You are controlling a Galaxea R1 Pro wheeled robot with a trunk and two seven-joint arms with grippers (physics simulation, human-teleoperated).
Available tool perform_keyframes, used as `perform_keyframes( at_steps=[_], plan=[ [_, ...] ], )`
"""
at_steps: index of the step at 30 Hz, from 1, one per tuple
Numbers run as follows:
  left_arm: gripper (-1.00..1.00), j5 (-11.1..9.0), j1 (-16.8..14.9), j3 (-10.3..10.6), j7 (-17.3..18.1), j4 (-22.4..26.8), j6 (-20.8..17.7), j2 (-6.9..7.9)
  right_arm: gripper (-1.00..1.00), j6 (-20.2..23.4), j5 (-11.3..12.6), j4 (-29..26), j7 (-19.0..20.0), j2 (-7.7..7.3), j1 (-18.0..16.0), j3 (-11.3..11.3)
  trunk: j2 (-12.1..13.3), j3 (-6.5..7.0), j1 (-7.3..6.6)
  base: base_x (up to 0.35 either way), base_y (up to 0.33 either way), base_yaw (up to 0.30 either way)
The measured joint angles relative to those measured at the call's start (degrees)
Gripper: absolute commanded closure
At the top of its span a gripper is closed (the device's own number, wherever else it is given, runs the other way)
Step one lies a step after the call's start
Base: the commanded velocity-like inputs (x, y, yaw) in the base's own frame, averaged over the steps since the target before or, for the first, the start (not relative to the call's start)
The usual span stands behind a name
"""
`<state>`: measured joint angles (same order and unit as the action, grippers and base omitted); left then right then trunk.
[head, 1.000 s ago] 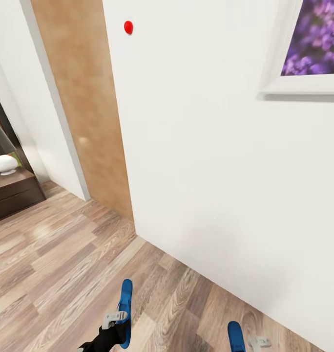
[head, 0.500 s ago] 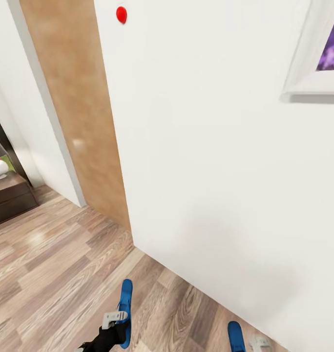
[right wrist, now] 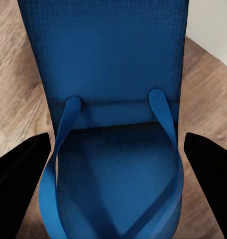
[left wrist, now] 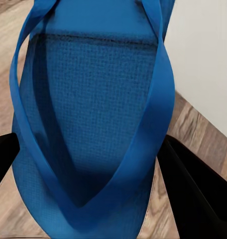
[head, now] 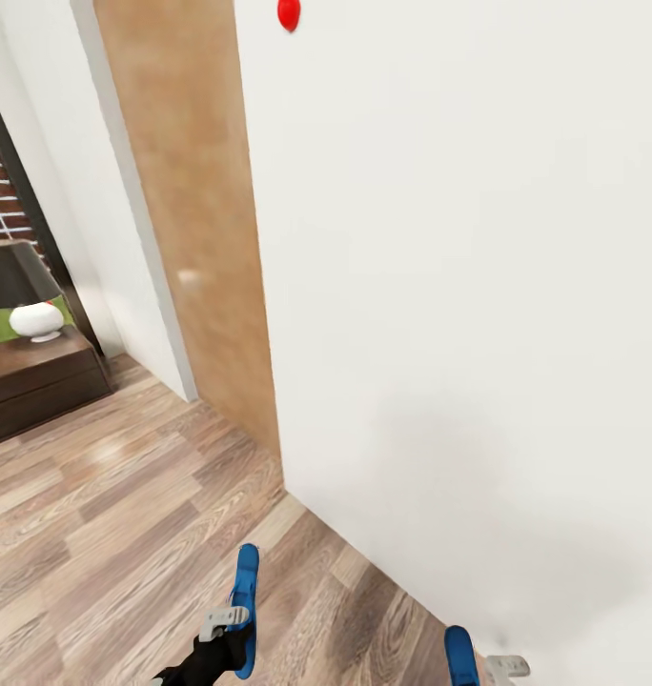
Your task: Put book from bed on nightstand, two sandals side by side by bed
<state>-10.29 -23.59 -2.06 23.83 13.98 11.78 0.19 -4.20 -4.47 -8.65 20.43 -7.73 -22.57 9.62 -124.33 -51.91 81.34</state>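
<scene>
Each arm carries one sandal; the left claw [head: 233,629] is closed on the left sandal [head: 244,610], which stands on edge above the plank floor [head: 97,534], and in the left wrist view that blue sole [left wrist: 93,124] sits between the two black fingers [left wrist: 198,194]; the right claw [head: 488,667] grips the right sandal [head: 459,655], whose sole [right wrist: 111,99] also lies between its dark fingers [right wrist: 19,184]. Ahead of both claws rises a white wall [head: 459,286] with a wooden door [head: 197,238] beside it; off to the left claw's side, well apart, a nightstand [head: 40,381] holds a lamp [head: 26,295]. I judge the task roughly midway at best: both sandals are picked up but not yet set down by the bed; the robot must reach it, place them side by side, and the book's move looks unsettled, since neither bed nor book appears here.
</scene>
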Motion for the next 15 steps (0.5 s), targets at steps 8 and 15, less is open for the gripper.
perform_keyframes(
  at_steps=[8, 15],
  plan=[
    [1.00, 0.00, 0.00, 0.00, 0.00, 0.00, 0.00, 0.00, 1.00, 0.00, 0.00, 0.00, -0.01, 0.00, 0.00, -0.07, 0.00, 0.00, 0.00, 0.000, 0.000, 0.292],
    [1.00, 0.00, 0.00, 0.00, 0.00, 0.00, 0.00, 0.00, 1.00, 0.00, 0.00, 0.00, -0.02, 0.00, 0.00, -0.07, 0.00, 0.00, 0.00, 0.000, 0.000, 0.292]
  ],
)
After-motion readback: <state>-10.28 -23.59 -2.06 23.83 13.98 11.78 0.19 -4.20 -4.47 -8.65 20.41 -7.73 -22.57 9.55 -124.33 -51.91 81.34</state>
